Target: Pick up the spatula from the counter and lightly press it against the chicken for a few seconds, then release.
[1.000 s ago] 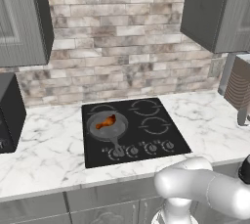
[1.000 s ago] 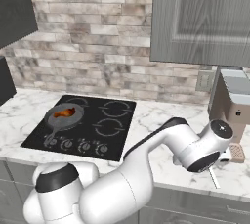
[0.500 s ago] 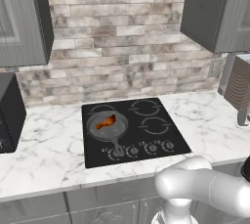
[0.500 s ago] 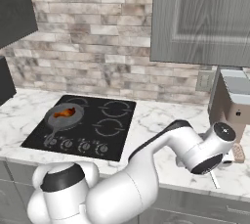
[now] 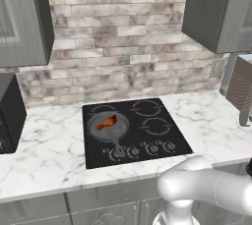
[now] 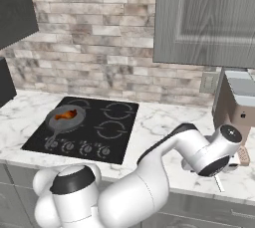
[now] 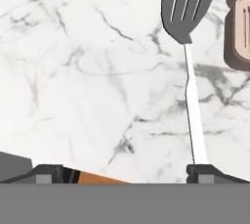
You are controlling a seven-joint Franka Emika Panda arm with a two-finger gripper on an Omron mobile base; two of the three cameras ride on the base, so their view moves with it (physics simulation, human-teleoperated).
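Observation:
The spatula lies flat on the marble counter (image 7: 88, 71), its dark slotted head (image 7: 188, 3) far from me. Its white handle (image 7: 194, 115) runs back to my right fingertip (image 7: 205, 171). My gripper (image 7: 124, 174) hangs open just above the counter, with the handle at the right side of the gap and nothing held. In the right base view the handle's end (image 6: 219, 182) pokes out under the hand near the counter's front edge. The chicken (image 5: 107, 122) (image 6: 66, 115), orange-brown, sits in a grey pan (image 5: 96, 131) on the front left burner of the black cooktop (image 5: 162, 143).
A coffee machine (image 6: 239, 107) (image 5: 241, 86) stands close to the right of the hand, its base with a pinkish tray (image 7: 241, 22) beside the spatula head. A dark appliance (image 5: 10, 111) stands at the far left. Cabinets hang overhead.
The arm has eased slightly right and lower over the spatula. The jaws stayed open; spatula and chicken have not moved.

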